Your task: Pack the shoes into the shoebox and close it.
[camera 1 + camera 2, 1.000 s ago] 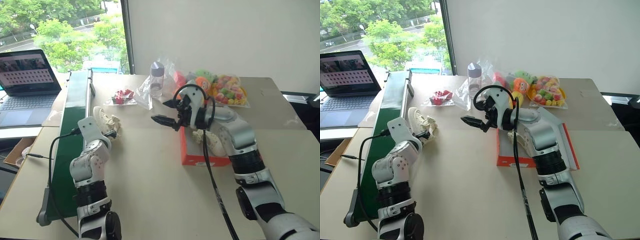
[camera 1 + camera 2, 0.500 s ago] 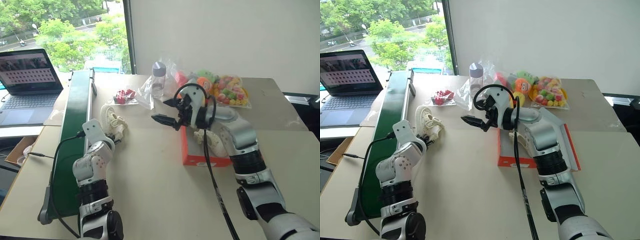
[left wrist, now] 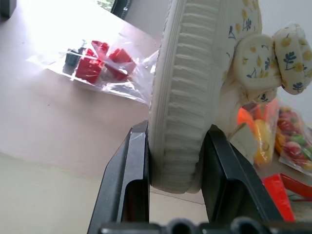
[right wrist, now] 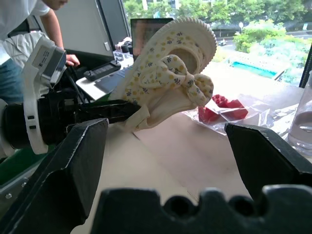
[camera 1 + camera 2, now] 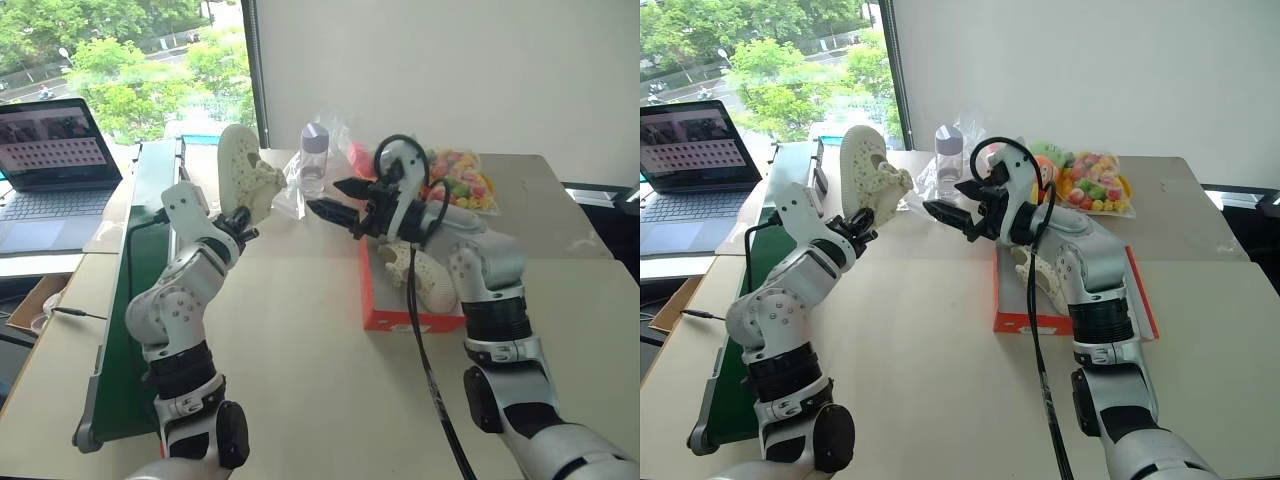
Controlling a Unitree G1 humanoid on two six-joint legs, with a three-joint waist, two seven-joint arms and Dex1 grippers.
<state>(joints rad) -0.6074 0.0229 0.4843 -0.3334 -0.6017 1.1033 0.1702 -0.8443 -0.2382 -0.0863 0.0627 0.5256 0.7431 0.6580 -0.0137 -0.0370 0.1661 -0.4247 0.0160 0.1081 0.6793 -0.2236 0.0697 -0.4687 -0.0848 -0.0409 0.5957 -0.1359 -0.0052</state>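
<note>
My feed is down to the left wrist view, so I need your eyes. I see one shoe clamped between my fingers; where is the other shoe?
Observer: The other shoe lies inside the open shoebox, under the right arm.
Operator: Is the right gripper busy?
Observer: No, the right gripper is empty, its fingers spread wide, pointing toward the held shoe.
Operator: Is my shoe off the table?
Observer: Yes, the left gripper holds it in the air, above the table.

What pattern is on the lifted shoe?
Cream shoe with small yellow flowers and dark leaves, seen best in the right wrist view.
</note>
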